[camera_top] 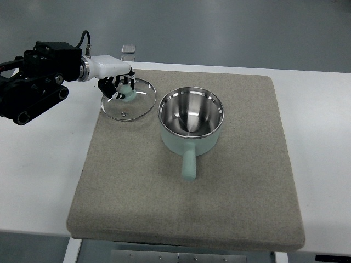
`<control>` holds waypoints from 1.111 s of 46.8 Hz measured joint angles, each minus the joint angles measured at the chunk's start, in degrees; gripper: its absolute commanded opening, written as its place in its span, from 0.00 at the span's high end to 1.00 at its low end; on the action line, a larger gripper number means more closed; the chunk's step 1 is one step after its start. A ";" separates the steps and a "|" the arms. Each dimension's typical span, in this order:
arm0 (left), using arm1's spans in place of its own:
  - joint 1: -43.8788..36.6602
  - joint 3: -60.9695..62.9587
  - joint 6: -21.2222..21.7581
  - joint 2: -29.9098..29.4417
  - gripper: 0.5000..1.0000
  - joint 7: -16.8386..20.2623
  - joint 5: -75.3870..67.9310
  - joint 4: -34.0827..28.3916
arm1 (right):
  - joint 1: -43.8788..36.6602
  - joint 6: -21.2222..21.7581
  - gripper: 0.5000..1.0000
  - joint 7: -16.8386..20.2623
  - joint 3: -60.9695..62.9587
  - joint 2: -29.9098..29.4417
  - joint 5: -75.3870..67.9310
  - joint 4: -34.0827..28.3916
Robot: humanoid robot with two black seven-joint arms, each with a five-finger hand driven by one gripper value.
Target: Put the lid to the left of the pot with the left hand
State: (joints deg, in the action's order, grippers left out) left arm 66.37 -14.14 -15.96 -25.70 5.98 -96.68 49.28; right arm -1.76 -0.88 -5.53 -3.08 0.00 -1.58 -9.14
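- Glass lid (128,99) is seen lying on the grey mat (186,219), just left of the pot (191,120) and towards the far-left corner.
- Left hand (118,86) is over the lid, dark fingers (108,87) curled at the mint knob (129,93); whether the knob is gripped or only touched cannot be told.
- Placement is judged nearly done; release and a lift clear are called for next.
- Lid rim sits close to the mat's left edge and near the pot rim, so little side room is left.
- Open white worktop (44,164) lies to the left for withdrawal.
- Right hand is not seen.
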 measured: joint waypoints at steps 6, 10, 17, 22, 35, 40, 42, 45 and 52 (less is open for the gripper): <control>-0.18 0.00 0.06 0.36 1.00 0.00 0.00 -0.51 | 0.00 0.00 0.15 0.00 -0.01 0.00 0.00 -0.01; -0.27 -0.01 0.11 0.39 0.87 0.00 0.01 -0.48 | 0.00 0.00 0.15 0.00 0.00 0.00 0.00 -0.01; -0.27 -0.12 0.27 0.39 0.14 -0.01 1.03 -0.38 | 0.00 0.00 0.15 0.00 0.00 0.00 0.00 0.00; -0.27 -0.31 1.39 0.32 0.02 -0.01 1.61 -0.08 | 0.00 0.00 0.15 0.00 -0.01 0.00 0.00 -0.01; -0.63 -0.80 3.00 0.29 0.01 -0.01 18.89 -2.17 | 0.00 0.00 0.15 0.00 -0.01 0.00 0.00 0.00; -0.54 -0.95 3.11 0.40 0.01 -0.01 30.21 -4.01 | 0.00 0.00 0.15 0.00 -0.04 0.00 0.00 -0.01; -0.51 -0.98 3.12 0.45 0.01 -0.01 35.89 -4.66 | -0.01 0.00 0.15 0.00 -0.04 0.00 0.00 -0.03; -0.50 -0.98 3.22 0.47 0.01 -0.01 43.06 -5.61 | 0.00 0.00 0.15 0.00 -0.02 0.00 0.00 -0.04; -2.03 -1.03 3.87 2.57 0.01 -0.01 59.20 -8.63 | 0.00 0.00 0.15 0.00 -0.01 0.00 0.00 -0.04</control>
State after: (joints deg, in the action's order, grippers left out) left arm 64.34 -15.17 -12.09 -23.12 5.97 -37.48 40.65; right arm -1.76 -0.88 -5.54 -3.09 0.00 -1.58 -9.19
